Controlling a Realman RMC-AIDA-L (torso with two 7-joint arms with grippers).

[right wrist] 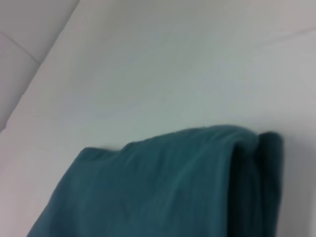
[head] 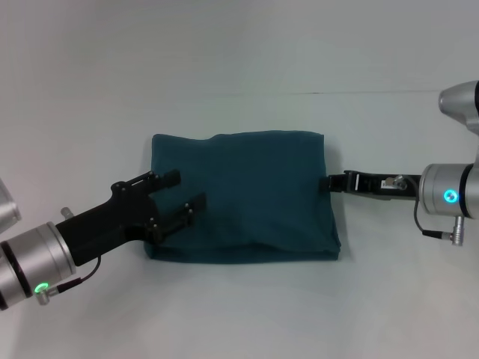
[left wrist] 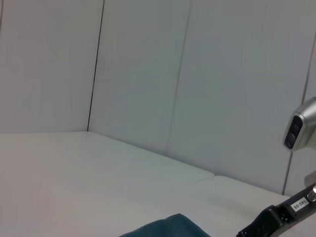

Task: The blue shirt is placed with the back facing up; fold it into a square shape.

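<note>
Over folded blue shirt (head: 247, 194), left tool (head: 179, 197) spread, right tool (head: 329, 183) at its edge

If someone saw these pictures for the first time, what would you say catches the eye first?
First, the blue shirt, already folded into a compact rectangle in the middle of the white table. Next, the left pincer, fingers spread open over the shirt's left end. The right pincer sits at the shirt's right edge, its tip meeting the cloth.
</note>
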